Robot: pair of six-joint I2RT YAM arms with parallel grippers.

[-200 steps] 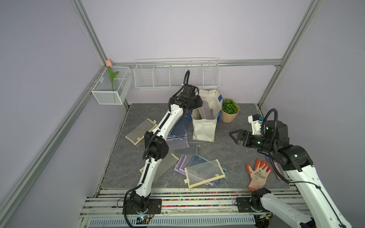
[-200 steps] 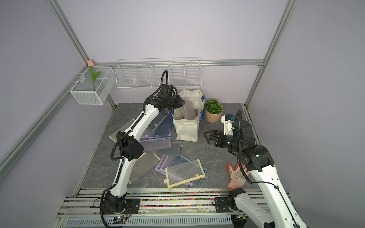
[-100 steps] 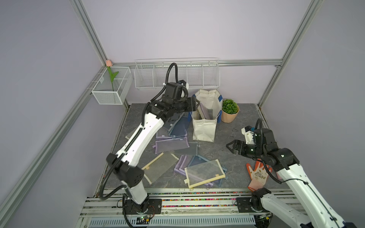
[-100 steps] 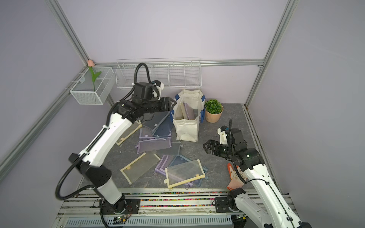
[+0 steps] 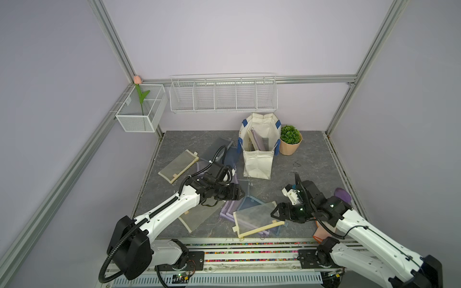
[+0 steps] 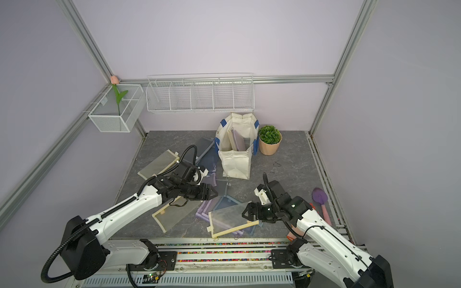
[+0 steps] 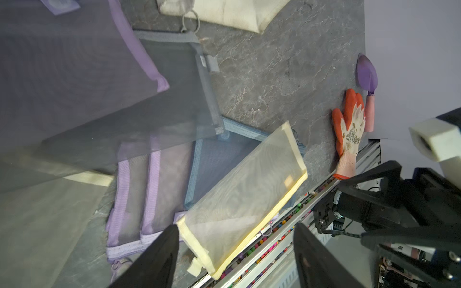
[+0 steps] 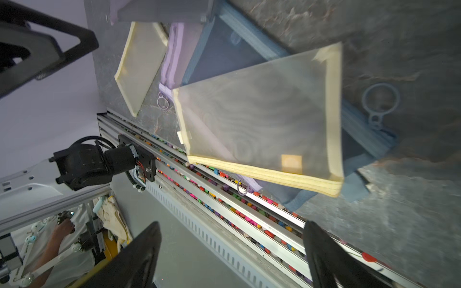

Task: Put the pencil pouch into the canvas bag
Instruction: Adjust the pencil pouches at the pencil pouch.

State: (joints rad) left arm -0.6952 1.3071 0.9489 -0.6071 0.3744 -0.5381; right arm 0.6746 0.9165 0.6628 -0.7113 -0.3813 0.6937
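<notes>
Lying just ahead of the wide-open, empty right gripper [image 5: 274, 215], the flat yellow-edged mesh pencil pouch [image 5: 254, 220] sat with the boxy off-white canvas bag [image 5: 258, 165] well beyond it, the arm stretched low.

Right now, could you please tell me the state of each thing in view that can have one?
canvas bag, upright, mouth open, pouches standing inside.
yellow-trimmed mesh pouch, lying on a blue pouch and purple pouches, ungripped.
left gripper, open, holding nothing.
right gripper, open, holding nothing.
potted plant, upright beside the bag.
gardening glove, lying flat.
trowel, lying flat.
</notes>
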